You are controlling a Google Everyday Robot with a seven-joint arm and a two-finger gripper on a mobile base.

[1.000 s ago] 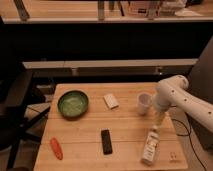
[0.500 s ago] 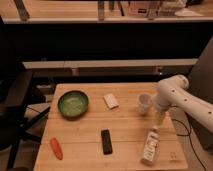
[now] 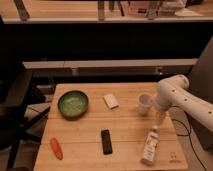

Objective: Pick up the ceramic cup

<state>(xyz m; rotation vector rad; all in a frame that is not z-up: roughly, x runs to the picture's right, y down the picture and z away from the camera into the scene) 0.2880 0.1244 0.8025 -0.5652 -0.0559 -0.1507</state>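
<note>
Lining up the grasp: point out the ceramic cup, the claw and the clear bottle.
ceramic cup (image 3: 144, 103), camera view, on its white side wall.
claw (image 3: 160, 119), camera view, at its lower end, just right of the cup.
clear bottle (image 3: 149, 146), camera view, on its body.

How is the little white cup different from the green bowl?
The ceramic cup is white; the bowl is green. The cup is small and narrow; the bowl is wide and shallow. The cup stands next to the gripper toward the picture's right; the bowl sits far off toward the left. Both stand upright on the wooden table.
</note>
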